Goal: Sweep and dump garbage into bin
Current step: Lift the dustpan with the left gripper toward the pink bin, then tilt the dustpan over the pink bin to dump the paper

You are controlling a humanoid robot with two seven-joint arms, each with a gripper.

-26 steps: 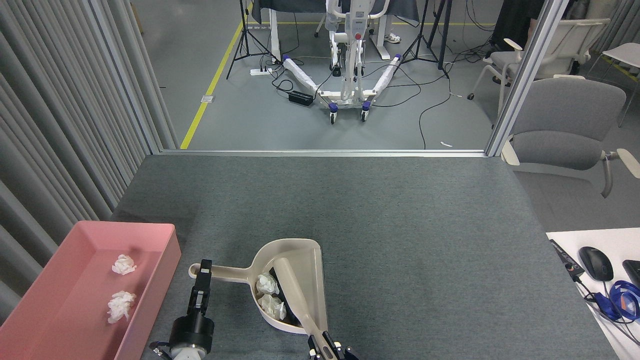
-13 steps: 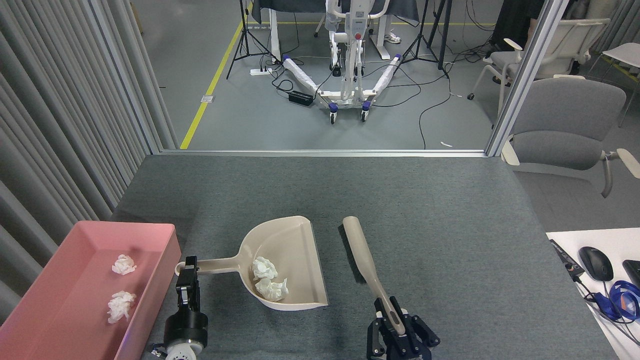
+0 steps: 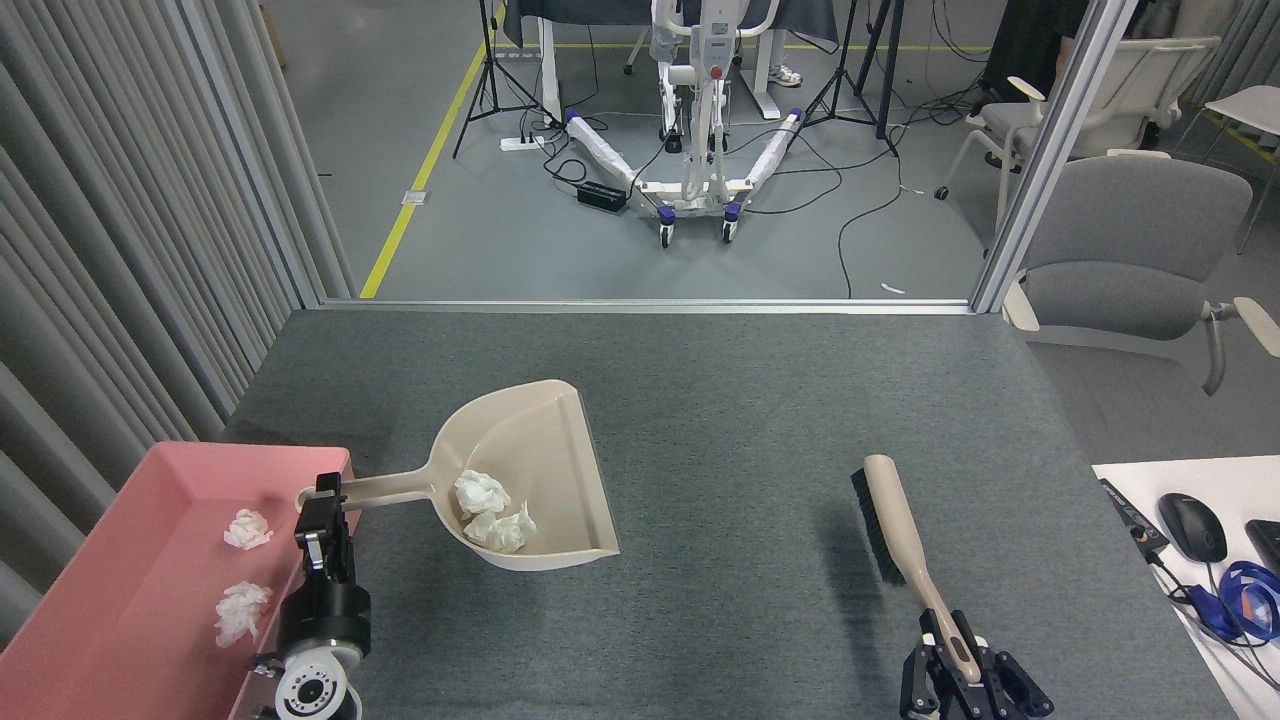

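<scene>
While both grippers keep hold of their tools, things lie like this:
Table: grey felt-like table (image 3: 760,420) under both arms, running ahead of them to a metal edge.
Bin: pink bin (image 3: 120,590) just to the left of the left gripper, its near wall partly behind that arm; two wads of garbage (image 3: 247,528) lie inside it (one nearer, one farther).
Dustpan: beige dustpan (image 3: 545,470) ahead and to the right of the left gripper, lifted, its open mouth turned right; two more wads (image 3: 480,492) sit in its deep end near the handle.
Brush: beige brush (image 3: 900,520) reaching up and left from the right gripper, black bristles facing left, well apart from the dustpan.
Left gripper: left gripper (image 3: 322,515) is closed around the end of the dustpan's handle, right at the bin's corner.
Right gripper: right gripper (image 3: 958,665) is clamped on the brush's handle end, at the bottom edge of the view.
</scene>
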